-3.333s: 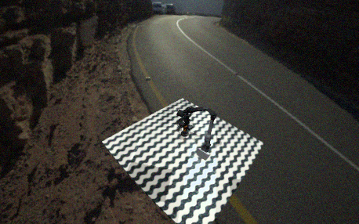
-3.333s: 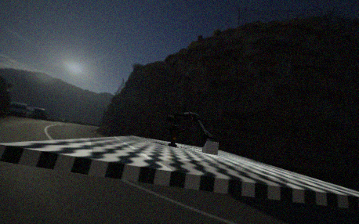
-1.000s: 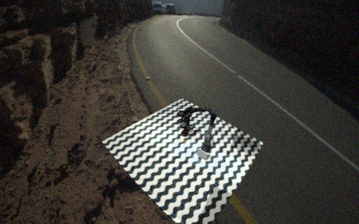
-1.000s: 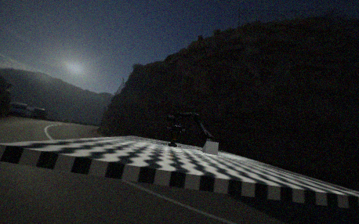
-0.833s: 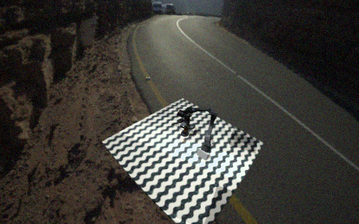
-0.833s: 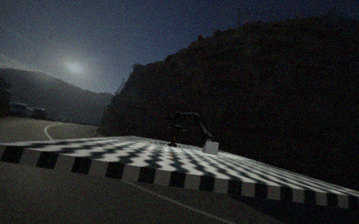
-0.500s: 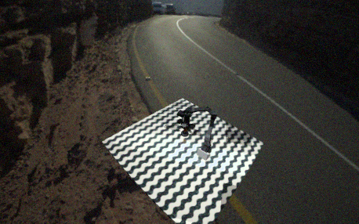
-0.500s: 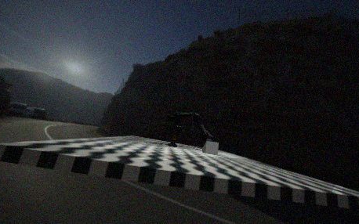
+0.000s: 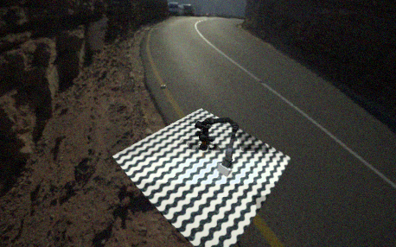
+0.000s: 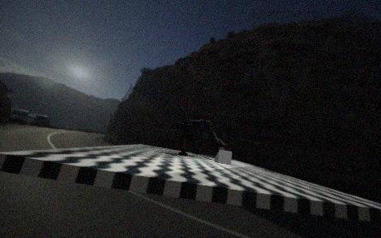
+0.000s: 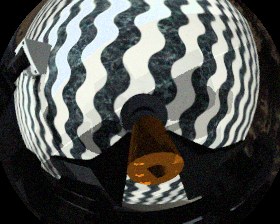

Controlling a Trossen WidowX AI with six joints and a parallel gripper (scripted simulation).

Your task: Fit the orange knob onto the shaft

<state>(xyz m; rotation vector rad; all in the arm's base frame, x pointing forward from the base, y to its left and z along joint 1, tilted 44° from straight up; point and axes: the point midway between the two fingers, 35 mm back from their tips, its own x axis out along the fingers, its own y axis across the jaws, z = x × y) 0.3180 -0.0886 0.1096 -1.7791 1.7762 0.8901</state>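
The orange knob point(image 11: 153, 147) is between the fingers of my gripper point(image 11: 148, 132) in the wrist view. Its near end face shows a dark hole. Its far end overlaps the dark round pedestal point(image 11: 129, 109) beyond it; I cannot tell whether they touch. The shaft is not distinct; its flat side cannot be seen. My gripper is shut on the knob and points down over the pedestal. In the top view the gripper is small and dark, with a faint orange spot at its lower end. The exterior view is too dark to show the knob.
The arm's grey base block point(image 9: 224, 170) point(image 10: 224, 156) point(image 11: 37, 56) stands on the wavy black-and-white table top point(image 9: 186, 216) point(image 10: 212, 179). The arm arches from it to the gripper. A road and dark rock slopes lie around.
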